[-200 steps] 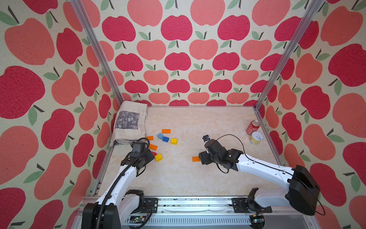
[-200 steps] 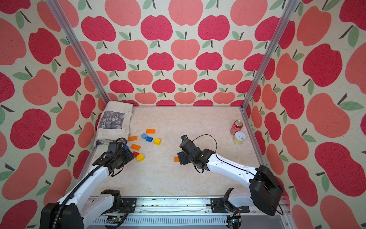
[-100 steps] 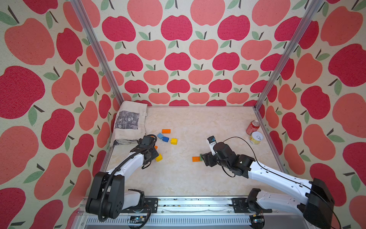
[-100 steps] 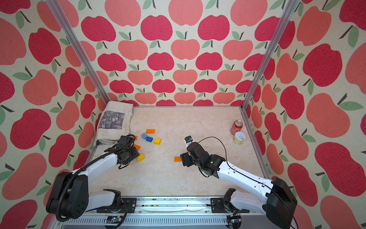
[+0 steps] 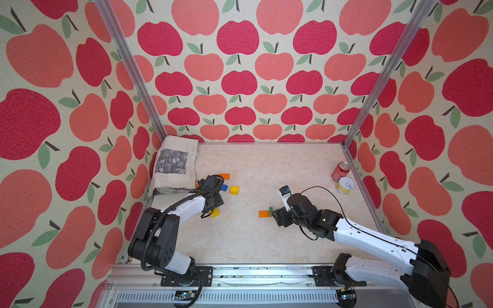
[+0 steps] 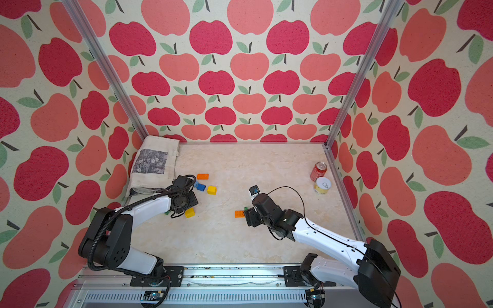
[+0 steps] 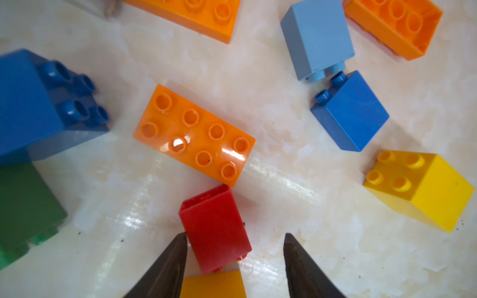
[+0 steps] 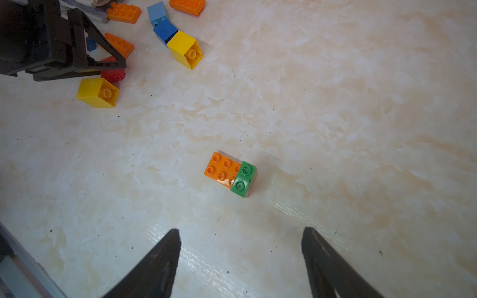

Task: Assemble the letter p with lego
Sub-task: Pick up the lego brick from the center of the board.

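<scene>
Lego (image 5: 234, 190) lies loose on table (image 5: 266, 240); lidded tin (image 5: 344, 186) beside soda can (image 5: 340, 171).

Left tool (image 7: 235, 234) advanced, now straddling small red plastic brick (image 7: 214, 227). Right tool (image 8: 240, 230) backed off slightly, exposing small green studded brick (image 8: 244, 178) joined to flat orange studded brick (image 8: 220, 169).

loose bricks (image 5: 234, 190) lie left, beside the cloth (image 5: 174, 165); a joined pair (image 5: 265, 214) mid-table; two cans (image 5: 344, 186) far right
</scene>
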Controlling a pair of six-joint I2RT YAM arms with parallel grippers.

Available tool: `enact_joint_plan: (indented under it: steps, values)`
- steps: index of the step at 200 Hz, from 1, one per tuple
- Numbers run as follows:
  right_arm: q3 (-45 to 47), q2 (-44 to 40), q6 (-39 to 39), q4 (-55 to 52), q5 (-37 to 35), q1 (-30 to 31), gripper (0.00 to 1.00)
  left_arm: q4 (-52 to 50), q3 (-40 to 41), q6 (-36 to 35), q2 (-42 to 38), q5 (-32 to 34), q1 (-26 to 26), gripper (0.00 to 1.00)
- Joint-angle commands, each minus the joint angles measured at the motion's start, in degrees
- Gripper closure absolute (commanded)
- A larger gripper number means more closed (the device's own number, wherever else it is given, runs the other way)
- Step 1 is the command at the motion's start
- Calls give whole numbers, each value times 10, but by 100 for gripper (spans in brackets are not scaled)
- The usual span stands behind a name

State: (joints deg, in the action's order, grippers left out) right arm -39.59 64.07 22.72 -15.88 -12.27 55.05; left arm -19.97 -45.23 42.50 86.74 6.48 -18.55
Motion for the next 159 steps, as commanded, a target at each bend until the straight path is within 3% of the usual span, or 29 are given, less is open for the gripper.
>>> enact_joint_plan:
  steps: [1,49,93,159]
  values:
    - [7,-6,0,5,7,-2,22,-25,-25,-7,14,30,-5,36]
    - [7,-2,1,5,8,-2,22,-42,-24,-20,12,58,-2,33]
    - [7,-1,2,5,5,-2,22,-45,-42,-31,57,31,-8,35]
    - [4,-1,7,-1,-3,-2,22,-14,-37,-36,57,23,-13,72]
